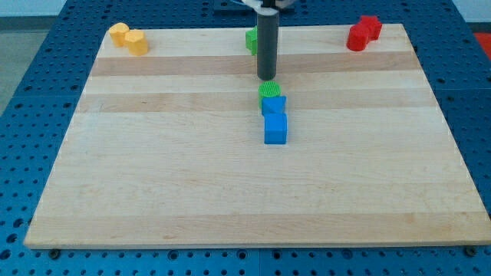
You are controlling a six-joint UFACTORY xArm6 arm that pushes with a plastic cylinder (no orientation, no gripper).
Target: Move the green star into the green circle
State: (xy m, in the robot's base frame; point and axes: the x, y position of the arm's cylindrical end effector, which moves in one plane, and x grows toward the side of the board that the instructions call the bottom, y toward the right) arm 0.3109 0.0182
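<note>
Camera view showed a pale wooden table (pixel 153 176) lying on a blue perforated surface (pixel 31 115), and I went across it from the view's top edge. At the table's top-left corner sat two yellow-orange blocks, a rounded one (pixel 119 32) and a chunkier one (pixel 136 42), touching each other; their exact shapes could not be made out. The wide stretch of wood to their right carried only its lighter and darker plank bands. Near the middle of the top edge stood a green block (pixel 251 39), mostly hidden behind my dark rod (pixel 266 46), so I could not tell whether it was the star or the circle. My tip (pixel 266 78) ended just behind a second, smaller green block (pixel 271 90), round-looking from the top, very close to it, though contact could not be judged. That green piece touched the upper of two blue blocks (pixel 274 105), and the lower blue block (pixel 276 129), cube-like, pressed against the first, the three forming a short column running toward the view's bottom. Well apart, at the top-right corner, two red blocks (pixel 363 34) sat joined together. This arm had no fingers, so nothing was grasped; the rod only hung over the wood.
</note>
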